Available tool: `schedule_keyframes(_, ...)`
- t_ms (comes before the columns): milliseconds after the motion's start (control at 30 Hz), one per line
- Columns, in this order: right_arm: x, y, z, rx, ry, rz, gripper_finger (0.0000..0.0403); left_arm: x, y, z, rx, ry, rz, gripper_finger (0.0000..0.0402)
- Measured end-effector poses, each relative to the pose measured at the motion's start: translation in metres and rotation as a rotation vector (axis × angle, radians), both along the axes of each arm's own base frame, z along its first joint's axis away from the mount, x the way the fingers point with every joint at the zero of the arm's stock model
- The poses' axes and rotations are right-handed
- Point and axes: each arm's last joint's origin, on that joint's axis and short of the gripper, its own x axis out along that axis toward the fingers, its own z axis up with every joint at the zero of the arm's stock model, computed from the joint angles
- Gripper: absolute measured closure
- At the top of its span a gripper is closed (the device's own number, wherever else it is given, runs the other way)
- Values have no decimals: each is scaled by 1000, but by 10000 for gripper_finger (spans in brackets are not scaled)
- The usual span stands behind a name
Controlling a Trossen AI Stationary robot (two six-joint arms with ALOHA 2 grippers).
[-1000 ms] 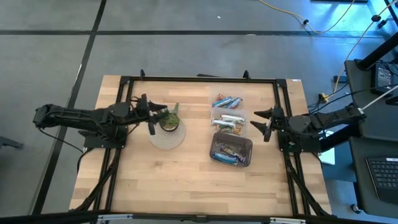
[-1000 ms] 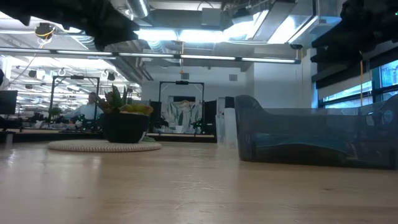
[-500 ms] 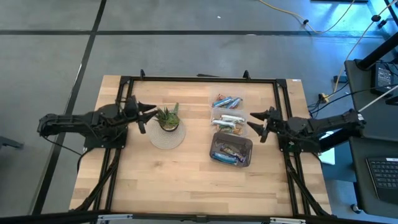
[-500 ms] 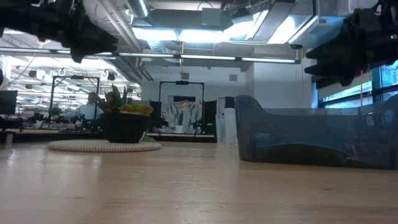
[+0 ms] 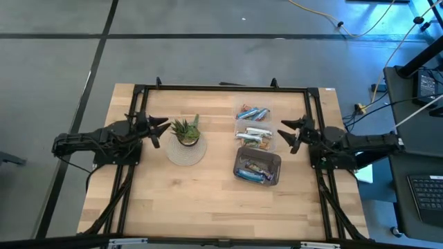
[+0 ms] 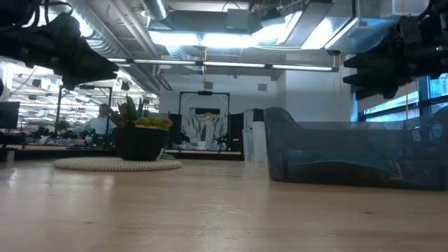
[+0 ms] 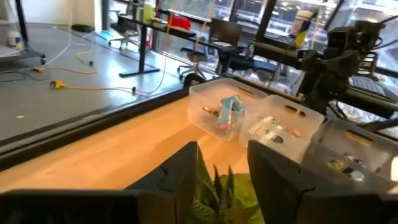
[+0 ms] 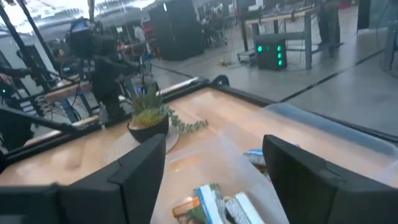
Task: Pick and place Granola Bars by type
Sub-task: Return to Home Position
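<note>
The granola bars lie in two clear containers and a dark grey bin right of the table's middle: blue ones in the far container (image 5: 252, 113), silvery-white and tan ones in the middle one (image 5: 254, 135), a mix in the larger near bin (image 5: 257, 168). My left gripper (image 5: 156, 129) hangs open above the table at its left, fingers level and pointing at the potted plant (image 5: 186, 131), a little short of it. My right gripper (image 5: 287, 133) hangs open just right of the middle container, pointing level toward it. In the right wrist view, bars (image 8: 211, 204) show between its fingers, farther off. Neither gripper holds anything.
The plant stands on a round woven mat (image 5: 185, 151) left of the containers. A black frame (image 5: 221, 88) runs around the tabletop. Bare wood lies along the near half of the table (image 5: 194, 207). People and desks show in the room beyond.
My left gripper has drawn back from over the plant toward the table's left edge and has sunk. My right gripper has also come down a little beside the containers. The bars, the containers and the plant have stayed where they were.
</note>
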Motion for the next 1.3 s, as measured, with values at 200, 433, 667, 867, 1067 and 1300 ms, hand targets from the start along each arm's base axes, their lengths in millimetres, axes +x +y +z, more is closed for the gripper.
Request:
schedule_keyframes(200, -8, -6, 3, -38, -29, -19, 131, -1, 1, 0, -2, -1, 49, 266)
schedule_keyframes(433, -6, -9, -7, -42, -81, -15, 131, -1, 1, -1, -16, -4, 39, 269)
schedule_keyframes(667, -6, -10, -7, -29, -106, 4, 131, 8, 0, -10, 42, -83, -15, 270)
schedule_keyframes(867, -6, -10, -8, -24, -102, 9, 131, 7, 1, -10, 54, -83, 20, 270)
schedule_keyframes(1067, -6, -10, -8, -53, -89, 1, 131, 7, 2, -10, 57, -79, 42, 267)
schedule_keyframes(1300, -6, -10, -8, -94, -69, -20, 131, 7, 2, -10, 57, -79, 41, 269)
